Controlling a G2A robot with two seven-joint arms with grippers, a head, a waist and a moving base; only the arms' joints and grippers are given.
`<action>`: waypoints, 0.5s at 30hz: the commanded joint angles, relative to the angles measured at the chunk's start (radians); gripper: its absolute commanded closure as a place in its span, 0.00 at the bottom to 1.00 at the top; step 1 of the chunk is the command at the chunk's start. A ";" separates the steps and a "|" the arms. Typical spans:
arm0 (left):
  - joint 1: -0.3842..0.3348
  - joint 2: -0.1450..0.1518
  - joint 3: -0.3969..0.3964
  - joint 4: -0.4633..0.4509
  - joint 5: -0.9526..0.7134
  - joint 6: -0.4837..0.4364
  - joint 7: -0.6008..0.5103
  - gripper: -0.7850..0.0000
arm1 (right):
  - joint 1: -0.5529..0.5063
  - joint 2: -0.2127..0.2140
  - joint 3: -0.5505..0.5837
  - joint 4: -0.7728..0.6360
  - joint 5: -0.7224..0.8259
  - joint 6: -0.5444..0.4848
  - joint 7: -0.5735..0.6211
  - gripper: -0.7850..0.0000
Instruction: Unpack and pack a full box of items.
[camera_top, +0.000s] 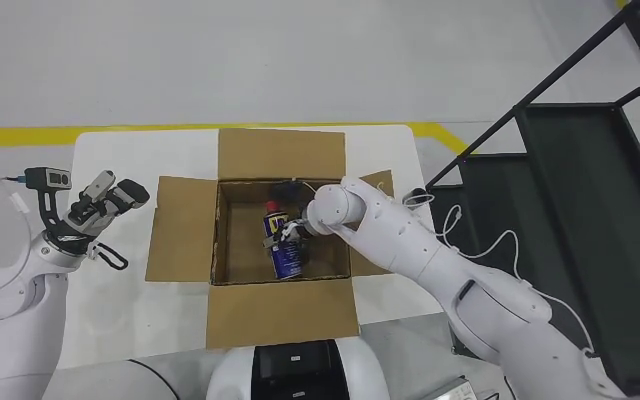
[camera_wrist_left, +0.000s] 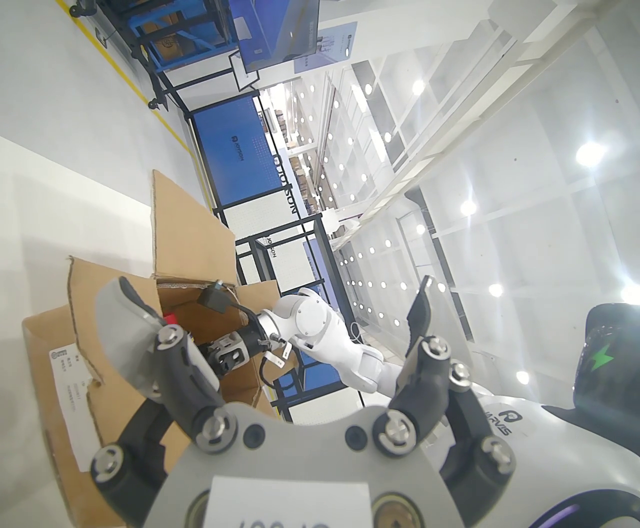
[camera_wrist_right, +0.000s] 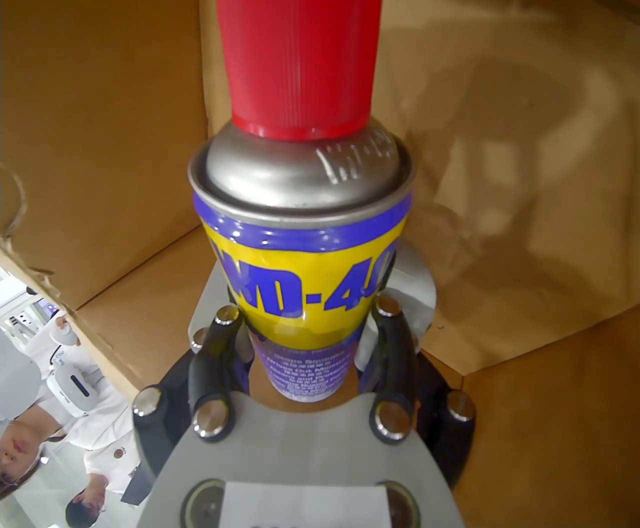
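So, right gripper (camera_wrist_right: 310, 300) is clamped on the can (camera_wrist_right: 300, 240) inside the box (camera_top: 280, 155); left gripper (camera_top: 100, 196) hangs beside the box, fingers (camera_wrist_left: 125, 325) spread apart.

A white table (camera_top: 130, 310) sits at the middle of the top view. A yellow floor line (camera_top: 100, 131) runs along its far edge, from 10 o'clock across to 1 o'clock, with pale grey floor (camera_top: 300, 50) beyond it at 12 o'clock. At 3 o'clock stands a black metal shelf rack, and a thin white cable (camera_top: 497, 247) trails over its lower shelves. The left wrist view shows blue panels (camera_wrist_left: 235, 150) in black frames, a dark screen (camera_wrist_left: 280, 25) and round ceiling lights (camera_wrist_left: 590, 155).
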 joint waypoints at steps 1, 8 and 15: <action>0.000 0.000 0.000 0.000 0.000 0.000 0.000 0.00 | 0.010 -0.014 -0.009 0.030 0.011 0.006 0.005 0.00; 0.000 0.000 0.000 0.000 0.000 0.000 0.000 0.00 | 0.022 -0.035 -0.001 0.062 0.032 -0.029 -0.002 0.00; 0.000 0.000 0.000 0.000 0.000 0.000 0.000 0.00 | -0.055 0.022 0.096 -0.082 0.011 -0.062 -0.002 0.00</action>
